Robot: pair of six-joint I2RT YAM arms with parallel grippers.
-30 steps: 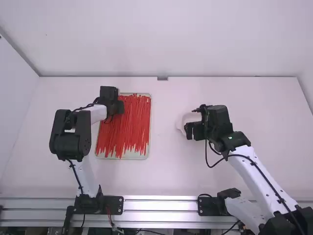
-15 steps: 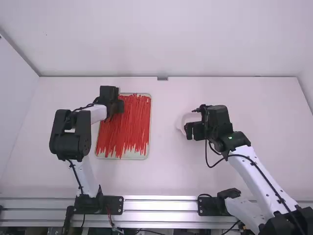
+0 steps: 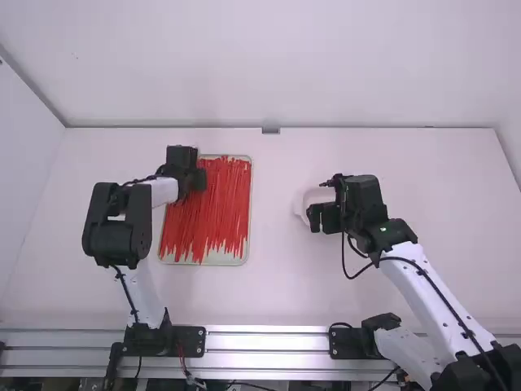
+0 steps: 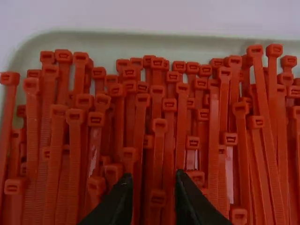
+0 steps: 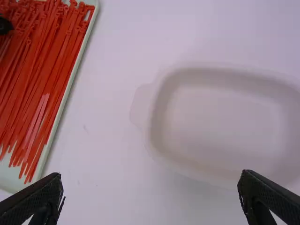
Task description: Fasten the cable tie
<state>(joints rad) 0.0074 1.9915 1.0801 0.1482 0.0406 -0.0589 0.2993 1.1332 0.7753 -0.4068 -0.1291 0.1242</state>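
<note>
On the left of the table (image 3: 423, 163), the left gripper (image 3: 189, 175) sits low over the far end of the tray (image 3: 248, 244) of red cable ties (image 3: 212, 216). Its wrist view shows jaws narrowly parted among crowded tie heads, nothing clamped; closing here could pinch several at once. The right gripper (image 5: 150, 180) gapes wide, empty, above a white dish (image 5: 220, 122).

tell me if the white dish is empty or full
Empty: the white dish is bare inside, and the red cable ties lie on the tray.
</note>
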